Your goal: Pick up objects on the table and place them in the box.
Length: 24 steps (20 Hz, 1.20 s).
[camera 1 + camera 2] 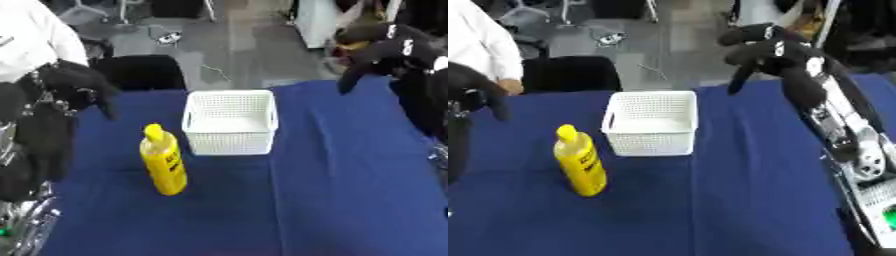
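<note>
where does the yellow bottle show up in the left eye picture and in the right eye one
Left eye view: yellow bottle stands left of centre, near the white basket's front left corner.
Right eye view: it sits further left, lower left of the basket.
Shared landmark: the white basket on the blue tablecloth.

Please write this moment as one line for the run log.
yellow plastic bottle: upright on blue cloth, untouched | white perforated plastic basket: empty | left robot hand: raised, empty | right robot hand: raised, empty
</note>
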{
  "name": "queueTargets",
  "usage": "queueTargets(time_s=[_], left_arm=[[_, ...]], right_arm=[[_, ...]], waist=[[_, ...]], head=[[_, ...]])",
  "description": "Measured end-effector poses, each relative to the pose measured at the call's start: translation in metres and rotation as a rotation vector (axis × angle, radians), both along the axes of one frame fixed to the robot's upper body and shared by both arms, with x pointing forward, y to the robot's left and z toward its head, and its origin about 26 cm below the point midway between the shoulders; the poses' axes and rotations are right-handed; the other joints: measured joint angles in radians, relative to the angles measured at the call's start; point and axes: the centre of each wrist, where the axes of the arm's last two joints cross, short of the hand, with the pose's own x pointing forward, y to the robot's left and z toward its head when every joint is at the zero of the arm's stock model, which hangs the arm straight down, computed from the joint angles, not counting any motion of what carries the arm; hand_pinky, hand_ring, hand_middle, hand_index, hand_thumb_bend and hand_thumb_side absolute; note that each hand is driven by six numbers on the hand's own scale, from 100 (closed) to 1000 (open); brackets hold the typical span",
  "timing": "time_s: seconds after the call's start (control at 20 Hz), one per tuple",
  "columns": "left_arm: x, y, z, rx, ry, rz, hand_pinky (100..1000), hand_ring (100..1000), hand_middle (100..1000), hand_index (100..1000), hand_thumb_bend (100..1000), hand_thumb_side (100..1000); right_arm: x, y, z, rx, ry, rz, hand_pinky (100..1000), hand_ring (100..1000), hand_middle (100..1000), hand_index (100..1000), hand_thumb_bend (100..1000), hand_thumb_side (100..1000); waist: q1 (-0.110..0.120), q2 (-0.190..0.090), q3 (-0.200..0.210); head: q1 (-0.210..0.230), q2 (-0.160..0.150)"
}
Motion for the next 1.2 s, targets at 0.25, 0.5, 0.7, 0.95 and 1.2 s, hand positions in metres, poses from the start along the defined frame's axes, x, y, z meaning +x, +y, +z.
queueTargets(time_s=[0.25,0.5,0.7,0.95,1.2], left_arm=[[0.0,0.0,0.0,0.0,0.0,0.0,390,560,604,681,211,914],[0.0,0.0,0.0,0.0,0.0,0.0,390,560,604,682,212,915],[0.0,0.0,0.0,0.002,0.0,0.0,434,588,639,718,234,959],[0.0,0.004,0.003,0.079,-0.003,0.009,504,645,716,820,251,999],[0.001,0.017,0.015,0.262,-0.011,0.048,557,739,830,959,256,1000]], right_arm=[[0.0,0.0,0.0,-0.001,0.001,0.0,543,508,792,750,331,1000],[0.0,0.0,0.0,-0.003,0.002,0.0,544,508,793,751,330,1000],[0.0,0.0,0.0,-0.004,0.003,0.0,544,508,794,751,328,1000],[0.0,-0.002,0.0,-0.001,0.001,-0.013,545,508,795,752,328,1000],[0.0,-0.004,-0.001,0.008,0.004,-0.029,547,508,798,752,329,1000]], waist=[[0.0,0.0,0.0],[0.0,0.0,0.0],[0.0,0.0,-0.002],[0.0,0.0,-0.009],[0.002,0.0,-0.01]], head=[[0.0,0.0],[0.003,0.0],[0.003,-0.001],[-0.002,-0.002],[-0.002,-0.001]])
